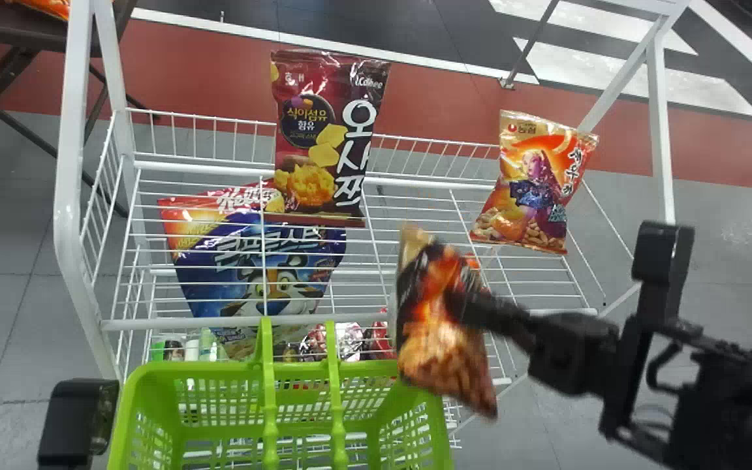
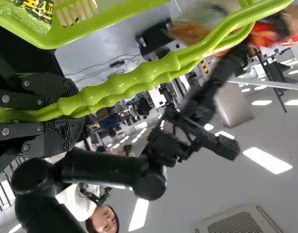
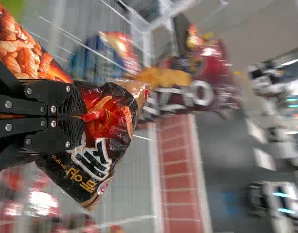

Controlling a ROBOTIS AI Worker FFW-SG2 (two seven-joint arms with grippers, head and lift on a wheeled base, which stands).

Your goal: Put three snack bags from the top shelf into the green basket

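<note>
Right gripper (image 1: 462, 304): clamped on a black-and-orange snack bag (image 1: 438, 326), bag pinched between both fingers, film bulging out to either side of them. Bag hangs tilted at the far right corner of the green basket (image 1: 363, 369), overlapping its rim in the head view. Can't tell if it's over the opening or just outside, and touching the rim or apart: can't tell either.

Left gripper (image 2: 73, 115): closed around the basket handles (image 2: 119, 87), both handles side by side in its grip. Handles are up, above the basket.

Top shelf (image 1: 187, 322) is beyond the basket. On it:
- dark red bag (image 1: 324, 137), upright, beyond the basket, roughly in line with its middle, in front of the back rail
- orange bag (image 1: 532, 183), beyond the basket and off to its right, slightly tilted, well apart from the dark red one

Blue bag (image 1: 252, 267) with a tiger on it is just beyond the basket, under the top shelf's wires. Small packs (image 1: 350, 341) sit near the basket's far rim, also seen through the wires.

Green crinkled pack (image 2: 34, 17) with yellow-and-black marking is at the basket in the left wrist view; inside or not, can't tell.

Brown tabletop (image 1: 17, 29) well beyond the basket, off to its left, orange pack (image 1: 46, 5) on it.
</note>
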